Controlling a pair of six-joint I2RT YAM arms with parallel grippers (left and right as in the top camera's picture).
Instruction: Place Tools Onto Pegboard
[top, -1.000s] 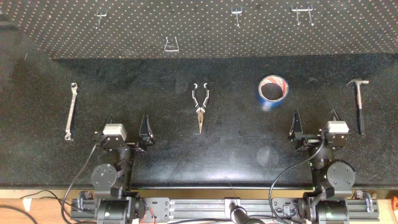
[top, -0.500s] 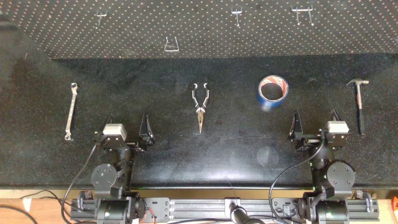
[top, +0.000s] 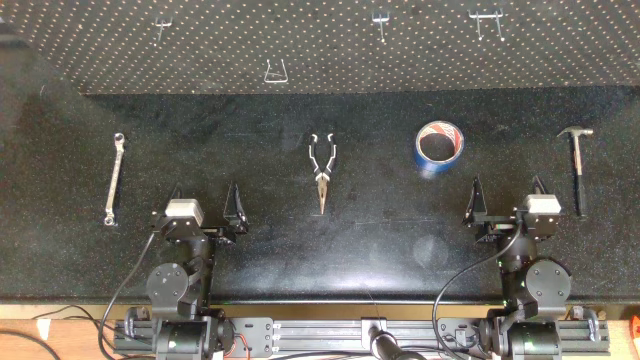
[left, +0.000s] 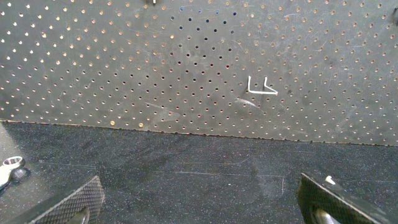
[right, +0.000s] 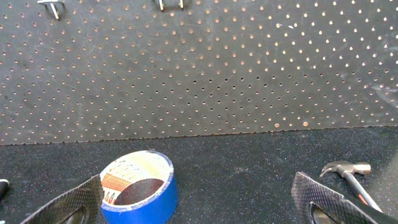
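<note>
**Q:** Which tools are shown, and where does each lie?

**A:** Four tools lie in a row across the black worktop (top: 380, 235), in front of the pegboard (top: 320, 45), each well apart from the next. From the left arm's side to the right arm's, they are as follows. A combination wrench (top: 113, 179) lies roughly lengthwise toward the board. The needle-nose pliers (top: 321, 170) are at the middle, handles toward the board and tip toward the arms. A roll of blue tape (top: 439, 146) lies flat with its opening upward. A claw hammer (top: 576, 165) has its head toward the board.

**Q:** Where are the grippers, and how do their jaws stand?

**A:** The left gripper (top: 205, 195) sits close to its base, between the wrench and the pliers and nearer the arms than either. Its jaws are spread wide. The right gripper (top: 507, 192) sits likewise between the tape and the hammer, near the hammer's handle end, and its jaws are also spread wide. Neither gripper touches a tool.

**Q:** What does the pegboard carry?

**A:** A wire hook (top: 275, 72) is fixed low near the middle, and smaller hooks (top: 380, 18) are spaced along the far part of the board. All four tools are on the worktop, none on the board.
</note>
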